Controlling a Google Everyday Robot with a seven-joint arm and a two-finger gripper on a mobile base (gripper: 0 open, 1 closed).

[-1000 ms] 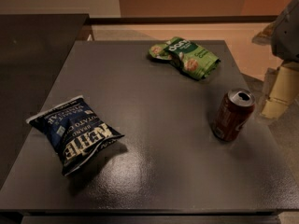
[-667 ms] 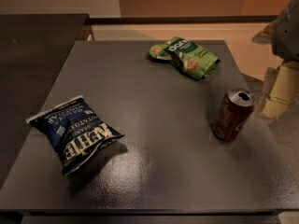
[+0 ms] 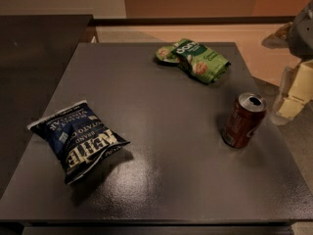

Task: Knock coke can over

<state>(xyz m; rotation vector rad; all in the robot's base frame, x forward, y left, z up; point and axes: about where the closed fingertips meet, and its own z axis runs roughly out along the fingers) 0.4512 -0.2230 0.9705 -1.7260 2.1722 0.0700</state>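
A big dark gray counter (image 3: 161, 136) fills most of the picture. The light makes a soft shine on it near the bottom middle.

The coke can (image 3: 243, 120) stands up on the right side of the counter, close to the right edge. It is red-brown with a silver top, and the top has a dark hole in it. Nothing is touching the can. There is bare counter all around it.

The gripper (image 3: 293, 94) is at the far right of the picture, past the edge of the counter. It looks pale cream, with a gray part of the arm above it in the upper right corner. It is to the right of the can and a bit higher in the picture. There is a gap between it and the can. I cannot tell if the gripper is spread apart or squeezed together, because part of it is cut off by the edge of the picture.

A blue chip bag (image 3: 78, 138) with white letters lies flat on the left side of the counter, far from the can. A green chip bag (image 3: 198, 58) lies at the top of the counter, a little right of the middle. It is well apart from the can too.

Behind the counter, in the upper right, is a tan floor (image 3: 264, 43).
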